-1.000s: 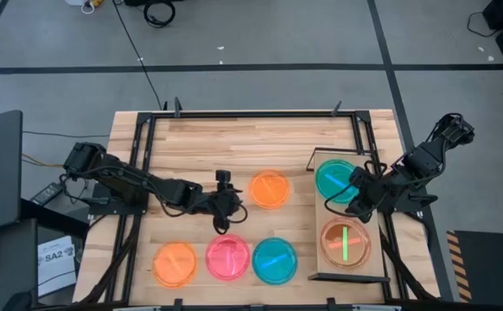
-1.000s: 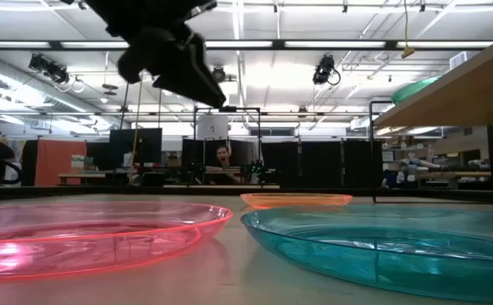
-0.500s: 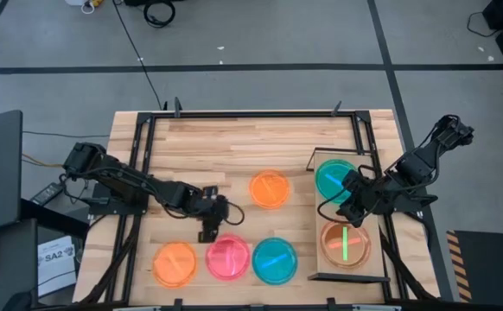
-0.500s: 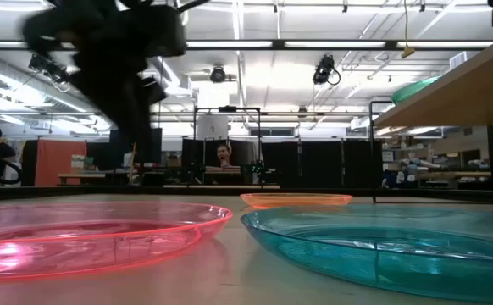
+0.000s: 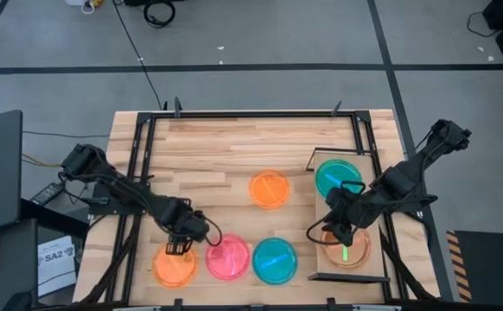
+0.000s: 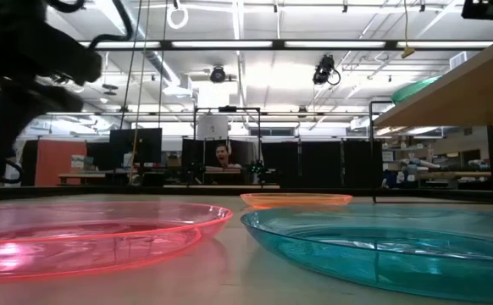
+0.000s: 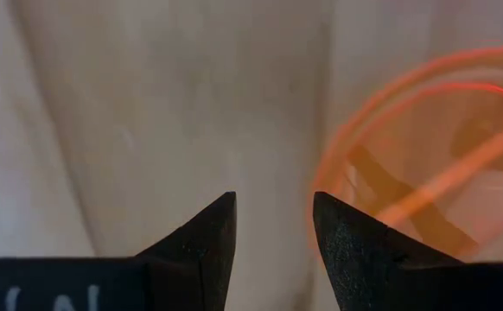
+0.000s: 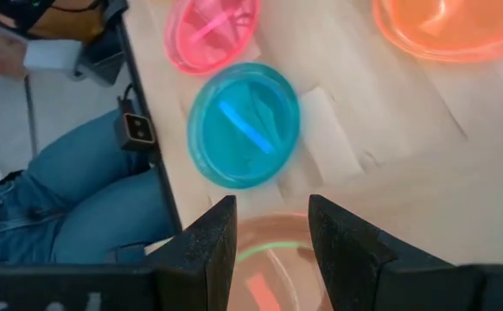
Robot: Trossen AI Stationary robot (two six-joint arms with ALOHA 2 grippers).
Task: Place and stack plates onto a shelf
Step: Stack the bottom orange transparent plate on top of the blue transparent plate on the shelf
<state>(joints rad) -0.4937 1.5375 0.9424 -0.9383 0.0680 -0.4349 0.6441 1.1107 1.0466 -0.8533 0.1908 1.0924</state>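
Four plates lie flat on the table: orange point(image 5: 175, 265), pink point(image 5: 227, 257) and teal-blue point(image 5: 275, 259) in a near row, and another orange point(image 5: 270, 189) farther back. The shelf point(image 5: 319, 259) stands at the right and carries a teal-green plate point(image 5: 336, 179) and an orange plate over a green one point(image 5: 348, 246). My left gripper point(image 5: 179, 246) is open, just past the far rim of the near-left orange plate point(image 7: 433, 164). My right gripper point(image 5: 334, 226) is open above the shelf's orange plate point(image 8: 269, 259). My left gripper point(image 7: 273, 233) and right gripper point(image 8: 271, 233) both show a clear gap.
A black metal frame point(image 5: 234, 114) runs round the table top. The low view has the pink plate point(image 6: 85, 233) and teal-blue plate point(image 6: 382, 246) close up, with the shelf point(image 6: 450, 89) raised at the right. A seated person's legs point(image 8: 61, 190) are at the table's near edge.
My left gripper has swung from the table's middle toward the left and near edge, ending at the near-left orange plate. My right gripper has moved along the shelf from the teal-green plate toward the near edge, over the orange plate. No plate has moved.
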